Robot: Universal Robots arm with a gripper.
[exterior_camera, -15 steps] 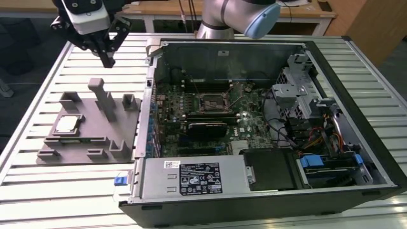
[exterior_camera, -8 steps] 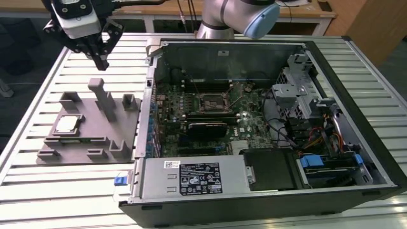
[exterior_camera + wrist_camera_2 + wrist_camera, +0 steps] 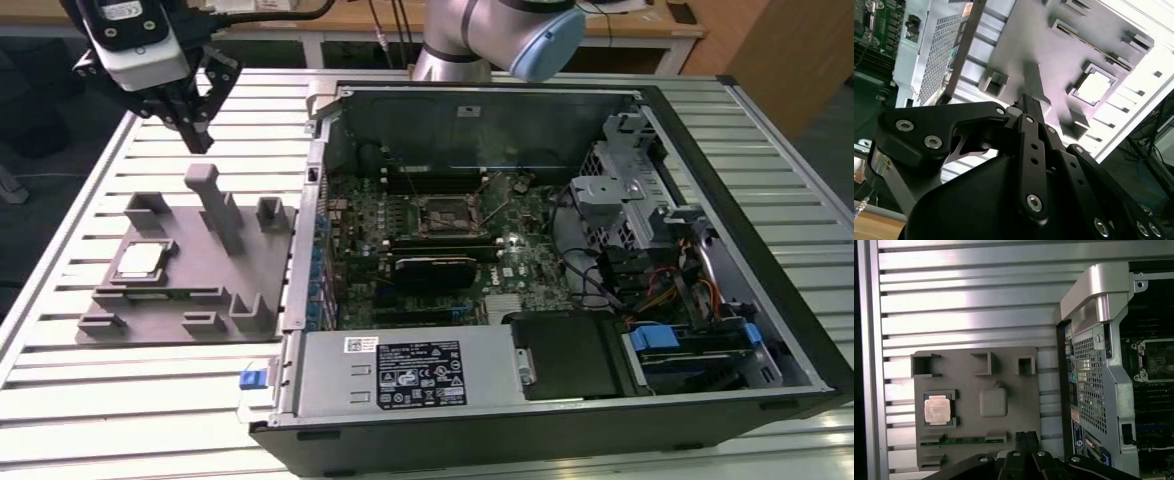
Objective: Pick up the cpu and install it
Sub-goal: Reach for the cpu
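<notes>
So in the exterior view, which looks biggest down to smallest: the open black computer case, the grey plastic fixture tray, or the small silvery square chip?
1. open black computer case
2. grey plastic fixture tray
3. small silvery square cpu, lying in that tray
The differences are plain.

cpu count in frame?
1. The cpu sits in a pocket of the grey fixture tray, at the exterior view's left of the open computer case. Its motherboard socket may hide another.

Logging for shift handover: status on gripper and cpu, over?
Gripper shut, empty, hanging over the grey tray. Cpu lying in its tray pocket, not picked up. Tall post stands beside the cpu, apart from it.
</notes>
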